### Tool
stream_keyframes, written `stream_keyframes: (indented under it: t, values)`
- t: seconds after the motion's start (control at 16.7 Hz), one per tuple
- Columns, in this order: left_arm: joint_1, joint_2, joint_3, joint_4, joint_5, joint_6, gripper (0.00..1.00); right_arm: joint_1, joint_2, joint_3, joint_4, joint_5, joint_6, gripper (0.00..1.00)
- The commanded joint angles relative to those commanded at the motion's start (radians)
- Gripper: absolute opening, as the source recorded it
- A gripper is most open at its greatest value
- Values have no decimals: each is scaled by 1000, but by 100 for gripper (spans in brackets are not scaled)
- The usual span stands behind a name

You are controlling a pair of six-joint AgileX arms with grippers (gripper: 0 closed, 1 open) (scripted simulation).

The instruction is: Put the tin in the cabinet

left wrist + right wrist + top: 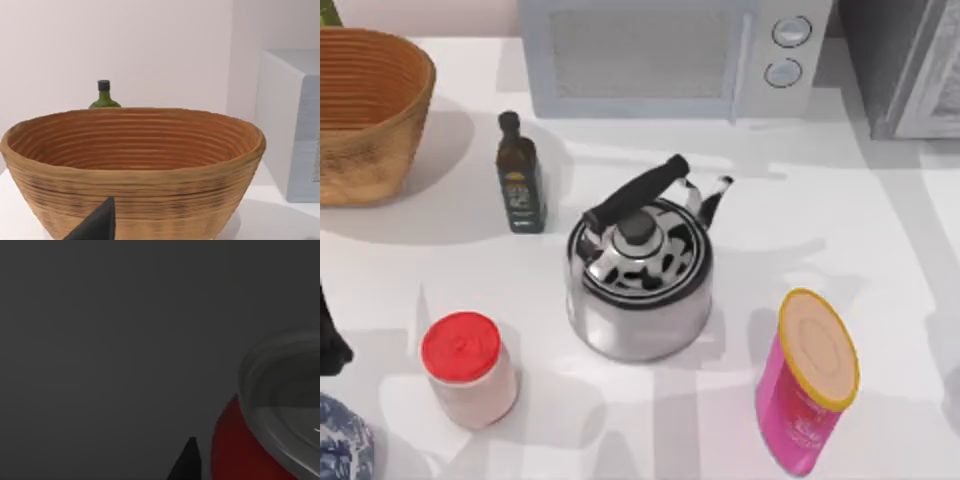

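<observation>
Right wrist view: tin [235,450] close against the camera, red side and silver top before a plain dark grey surface. Cabinet [910,65] at table's far right corner. Either gripper's state: cannot tell.

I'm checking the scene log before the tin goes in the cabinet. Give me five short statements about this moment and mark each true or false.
1. The kettle stands in front of the microwave. True.
2. The pink canister lies inside the basket. False: it stands on the table's right, far from the basket.
3. The tin appears close up in the right wrist view, against a dark grey surface. True.
4. The red-lidded jar has its lid off. False: the lid is on.
5. The dark bottle lies on its side. False: it stands upright.
</observation>
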Motion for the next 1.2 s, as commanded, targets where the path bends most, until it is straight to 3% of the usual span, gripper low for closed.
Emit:
stream_keyframes:
  t: [0.36, 0.72, 1.2]
  values:
    - [0, 0, 0, 0, 0, 0, 100, -29, 259, 348, -88, -31, -1, 0]
    - [0, 0, 0, 0, 0, 0, 100, -35, 303, 391, -108, -40, 0, 0]
    - [0, 0, 0, 0, 0, 0, 100, -35, 303, 391, -108, -40, 0, 60]
